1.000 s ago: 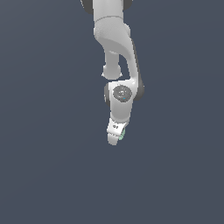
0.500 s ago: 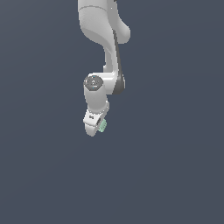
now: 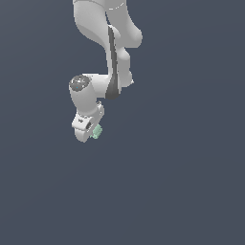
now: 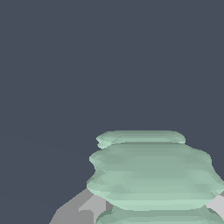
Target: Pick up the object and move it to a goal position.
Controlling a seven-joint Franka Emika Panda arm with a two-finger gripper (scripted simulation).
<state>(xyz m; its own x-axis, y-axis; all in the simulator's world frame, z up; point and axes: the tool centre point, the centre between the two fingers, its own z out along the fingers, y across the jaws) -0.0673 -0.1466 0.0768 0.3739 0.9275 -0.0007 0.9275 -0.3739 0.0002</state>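
The gripper point(image 3: 90, 134) is clamped on the object point(image 3: 97, 132), a small pale mint-green lump that peeks out on the side of the white fingers toward the exterior view's right. In the wrist view the object point(image 4: 153, 175) fills the near foreground, showing stacked ridged lobes, with a grey finger point(image 4: 83, 208) visible just beneath and beside it, touching it. That closeness suggests the lump sits right at the fingertips, pinched across its ridges and not held deep in the hand; such a hold probably suits so wide a thing, since it fills the gap between the fingers.

Above the fingers, the wrist point(image 3: 85, 95) is tilted so the hand points down and a little toward the exterior view's right, and the arm point(image 3: 112, 43) rises from there to the top of the frame. Around everything is plain dark grey-blue ground with no marker or target showing in either view, so I cannot tell where the goal lies. The object appears lifted and carried, which I judge to be the transport part of the task, with placement at the goal not yet done.
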